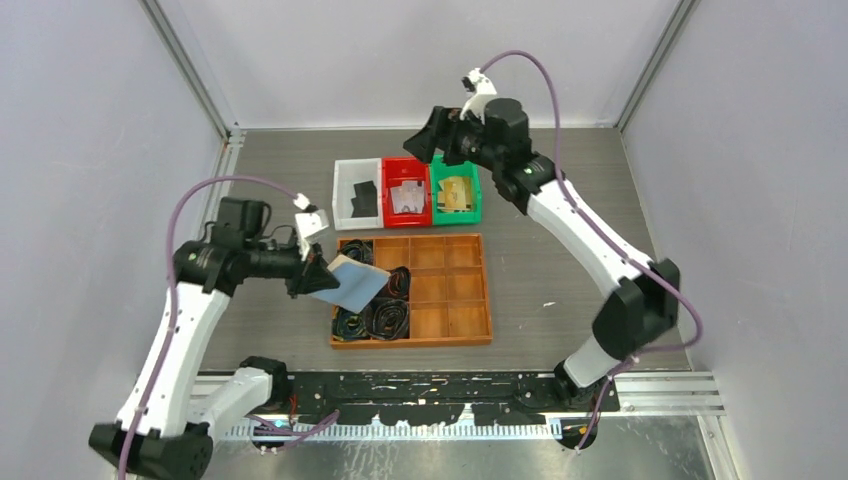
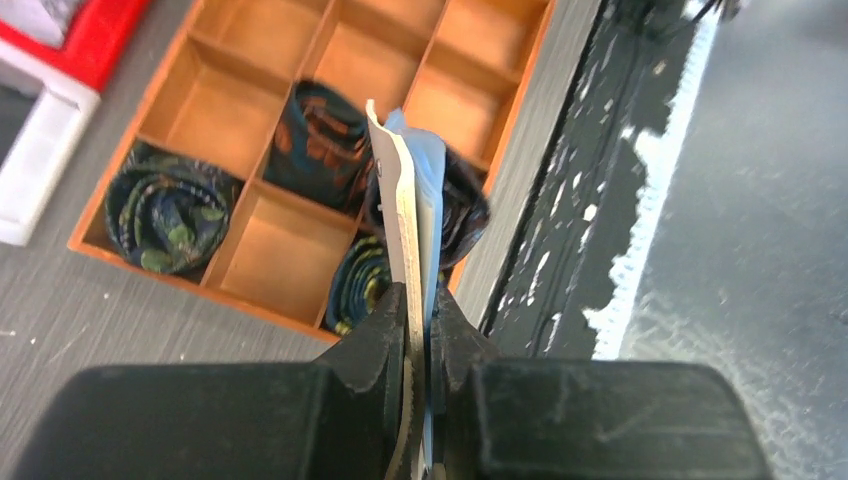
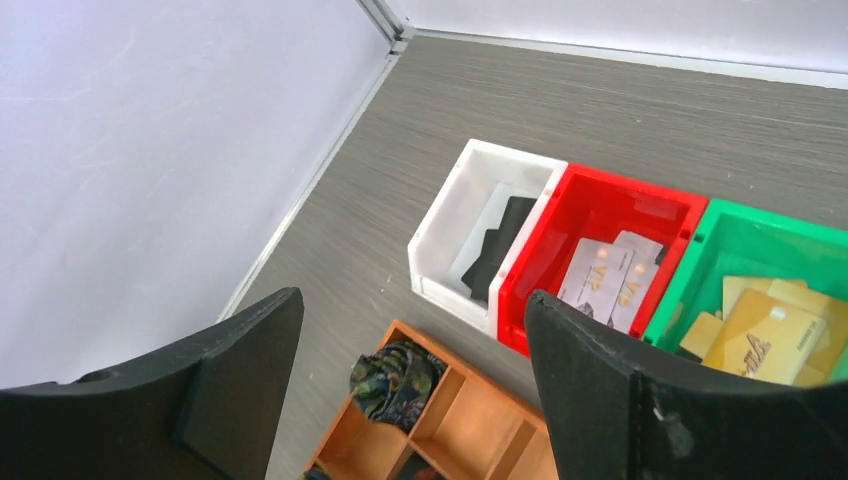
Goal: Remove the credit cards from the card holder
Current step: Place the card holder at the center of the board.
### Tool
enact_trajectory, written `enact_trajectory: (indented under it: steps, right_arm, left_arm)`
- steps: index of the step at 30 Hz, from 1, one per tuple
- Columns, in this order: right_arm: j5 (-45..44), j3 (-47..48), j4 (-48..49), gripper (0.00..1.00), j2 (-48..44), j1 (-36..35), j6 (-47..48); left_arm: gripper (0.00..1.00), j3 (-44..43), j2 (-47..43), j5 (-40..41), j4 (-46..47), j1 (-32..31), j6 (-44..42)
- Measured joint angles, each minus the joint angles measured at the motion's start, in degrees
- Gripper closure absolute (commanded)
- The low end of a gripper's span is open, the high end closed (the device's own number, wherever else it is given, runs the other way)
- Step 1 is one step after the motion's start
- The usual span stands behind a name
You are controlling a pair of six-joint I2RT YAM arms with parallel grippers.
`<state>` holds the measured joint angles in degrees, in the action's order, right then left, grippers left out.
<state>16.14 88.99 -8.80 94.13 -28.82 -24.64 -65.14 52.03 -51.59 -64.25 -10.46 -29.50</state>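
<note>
My left gripper is shut on one edge of the card holder, a tan booklet with pale blue inner leaves, and holds it in the air over the left of the wooden tray. The left wrist view shows the card holder edge-on between the closed jaws of that gripper; I cannot see whether any pocket holds a card. My right gripper hangs open and empty above the back bins. Credit cards lie in the bins: black ones, grey ones and gold ones.
A white bin, a red bin and a green bin stand in a row behind the divided wooden tray. Dark coiled neckties fill its left compartments. Enclosure walls close in on three sides.
</note>
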Motion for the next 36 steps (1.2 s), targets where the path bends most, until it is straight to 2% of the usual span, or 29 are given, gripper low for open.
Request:
enact_trajectory:
  steps: [3, 7, 9, 10, 13, 15, 16, 18, 20, 21, 22, 25, 29, 31, 34, 36]
  right_arm:
    - [-0.22, -6.75, 2.95, 0.13, -7.72, 0.0, -1.03]
    - [-2.25, -14.38, 3.1, 0.09, -13.64, 0.0, -1.2]
    - [-4.04, -19.12, 2.99, 0.09, -16.09, -0.02, -1.49]
    - [-4.85, -21.14, 2.86, 0.08, -17.07, -0.04, -1.66]
    - [-8.26, -28.06, 2.21, 0.08, -20.33, -0.04, -2.71]
    - [-10.36, -31.76, 1.77, 0.08, -22.16, -0.02, -3.72]
    - [-11.23, -33.35, 1.68, 0.07, -23.04, 0.07, -4.28]
    - [-12.55, -35.63, 1.46, 0.07, -24.41, 0.07, -5.22]
    - [-13.44, -37.27, 1.4, 0.06, -25.51, 0.07, -6.05]
    - [-13.77, -37.73, 1.31, 0.05, -25.88, 0.07, -6.38]
    - [-14.14, -37.99, 1.27, 0.05, -26.14, 0.07, -6.71]
    - [-15.69, -38.12, 0.92, 0.04, -26.93, 0.11, -7.32]
    - [-17.42, -38.12, 0.2, 0.04, -28.44, 0.42, -7.74]
    - [-18.45, -38.12, -0.31, 0.04, -29.24, 0.81, -8.04]
    - [-20.22, -38.12, -0.7, 0.03, -30.58, 2.4, -8.57]
    - [-21.77, -38.18, -0.9, 0.01, -31.76, 4.2, -8.94]
  left_arm:
    - [1.0, 1.55, 4.42, 6.01, -0.42, -2.64, -3.91]
    - [0.89, 2.54, 10.91, 16.52, 1.07, -7.39, -8.61]
    - [0.81, 3.63, 13.09, 21.35, 3.91, -9.27, -10.23]
    - [0.78, 4.28, 13.79, 23.28, 5.42, -9.92, -10.78]
    - [0.76, 7.37, 14.6, 29.97, 10.73, -12.55, -11.37]
    - [0.68, 10.08, 14.47, 35.43, 14.34, -15.8, -11.54]
    - [0.61, 11.41, 14.45, 37.94, 15.98, -17.44, -11.67]
    - [0.34, 13.53, 14.43, 42.18, 18.36, -19.82, -11.63]
    - [0.13, 13.97, 14.43, 43.65, 18.29, -21.14, -10.93]
    - [0.06, 13.75, 14.36, 43.1, 18.05, -21.29, -9.7]
    - [0.03, 13.31, 14.36, 41.9, 17.4, -21.29, -8.98]
    - [0.0, 11.15, 14.36, 36.37, 14.01, -21.29, -5.86]
    - [0.01, 6.88, 14.36, 26.82, 9.14, -20.76, -2.05]
    - [0.05, 4.09, 14.56, 21.44, 6.16, -19.15, -1.05]
    - [0.12, -2.1, 16.92, 12.35, 0.24, -12.57, -0.63]
    - [0.12, -6.01, 19.61, 8.2, -2.54, -7.06, -0.66]
